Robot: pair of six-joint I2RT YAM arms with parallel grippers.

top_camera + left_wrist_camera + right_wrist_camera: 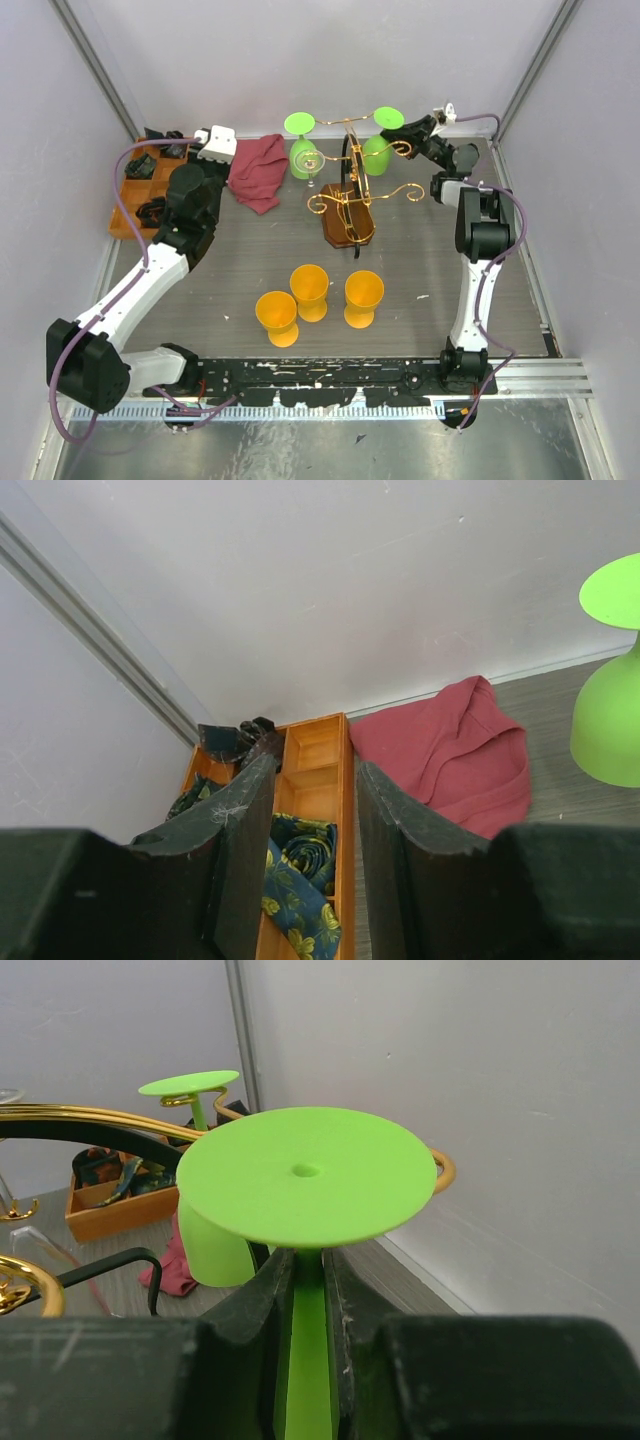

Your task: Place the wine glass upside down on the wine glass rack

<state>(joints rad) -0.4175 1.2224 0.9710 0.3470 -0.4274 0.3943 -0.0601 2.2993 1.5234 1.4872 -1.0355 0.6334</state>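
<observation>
The wine glass rack (347,225), gold scroll wire on an oval brown base, stands at mid-back. A green wine glass (378,148) hangs upside down at its right rear arm, foot on top. My right gripper (418,128) is shut on its stem, just under the round foot (310,1175). A gold arm tip (441,1170) curls at the foot's far edge; whether the foot rests on it I cannot tell. A second green glass (302,152) hangs upside down on the left rear arm. My left gripper (216,143) is open and empty over the wooden tray (345,770).
Three orange glasses (310,291) stand upright at the front middle. A red cloth (259,172) lies left of the rack. The orange-brown tray (128,205) at back left holds rolled ties (300,870). A clear glass (40,1255) hangs on the rack. Walls close in behind.
</observation>
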